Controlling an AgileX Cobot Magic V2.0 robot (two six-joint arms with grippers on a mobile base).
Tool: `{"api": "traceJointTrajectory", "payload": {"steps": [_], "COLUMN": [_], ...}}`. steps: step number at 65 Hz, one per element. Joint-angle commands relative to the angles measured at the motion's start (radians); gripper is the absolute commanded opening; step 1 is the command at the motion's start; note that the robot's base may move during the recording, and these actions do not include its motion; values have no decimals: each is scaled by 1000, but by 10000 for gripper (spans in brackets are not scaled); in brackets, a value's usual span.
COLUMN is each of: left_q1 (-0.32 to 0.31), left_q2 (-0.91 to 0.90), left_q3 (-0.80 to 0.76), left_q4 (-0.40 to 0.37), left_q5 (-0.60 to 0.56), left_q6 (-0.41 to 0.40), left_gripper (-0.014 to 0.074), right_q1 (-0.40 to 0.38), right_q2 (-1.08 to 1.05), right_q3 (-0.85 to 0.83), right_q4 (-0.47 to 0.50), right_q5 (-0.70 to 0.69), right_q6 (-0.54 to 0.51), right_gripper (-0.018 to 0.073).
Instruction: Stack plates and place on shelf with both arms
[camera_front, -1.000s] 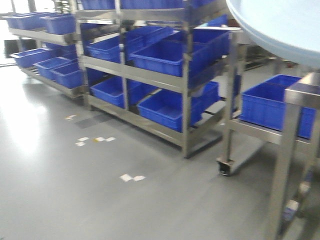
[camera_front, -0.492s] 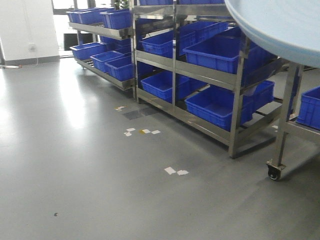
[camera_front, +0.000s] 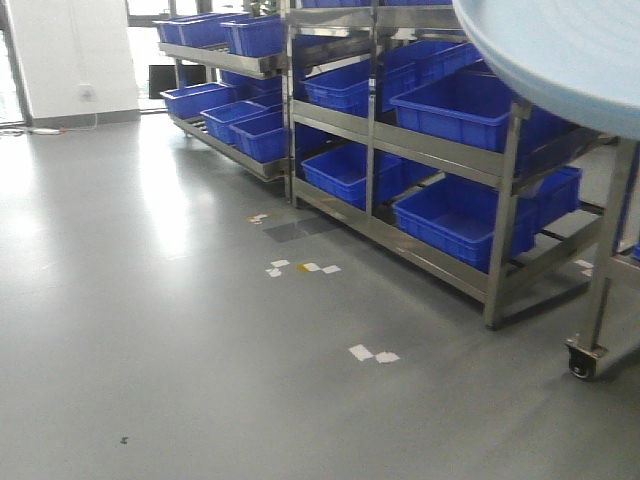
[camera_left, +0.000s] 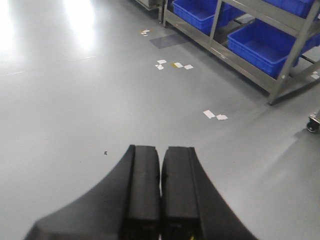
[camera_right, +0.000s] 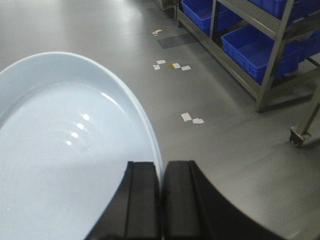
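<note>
1. The right gripper (camera_right: 161, 165) is pinched tight on the edge of a pale blue plate (camera_right: 65, 150), held in the air above the floor (camera_right: 100, 30). Whether a second plate sits beneath it is unclear.
2. The left gripper (camera_left: 160, 150) has its fingers pressed together, holding nothing.
3. Paper scraps (camera_front: 361, 352) dot the floor.
4. Beyond them, steel racks (camera_front: 507, 200) carry blue bins (camera_front: 455, 105).

**Where things lie around me**

The plate (camera_right: 75, 150) spreads left of my right gripper (camera_right: 161, 200), its rim pinched between my jaws. My left gripper (camera_left: 160, 195) hangs over the floor (camera_left: 75, 100), jaws pressed together. Far right stand racks (camera_front: 498, 230) with bins (camera_front: 450, 105) on their shelves. Paper scraps (camera_front: 372, 354) lie before them.
</note>
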Motion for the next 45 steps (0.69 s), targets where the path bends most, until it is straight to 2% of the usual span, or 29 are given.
{"api": "traceJointTrajectory", "payload": {"steps": [1, 45], "left_q1": [2, 2], "left_q2": [15, 15], "left_q3": [-29, -29], "left_q4": [8, 8], "left_q5": [-84, -84], "left_q6": [-5, -5], "left_gripper": [83, 83], "right_q1": [-8, -8], "right_q2": [2, 2], "right_q3": [-34, -34], "right_q4": [-9, -9], "right_q5": [-98, -98], "right_q6": [-2, -2], "right_gripper": [22, 22]}}
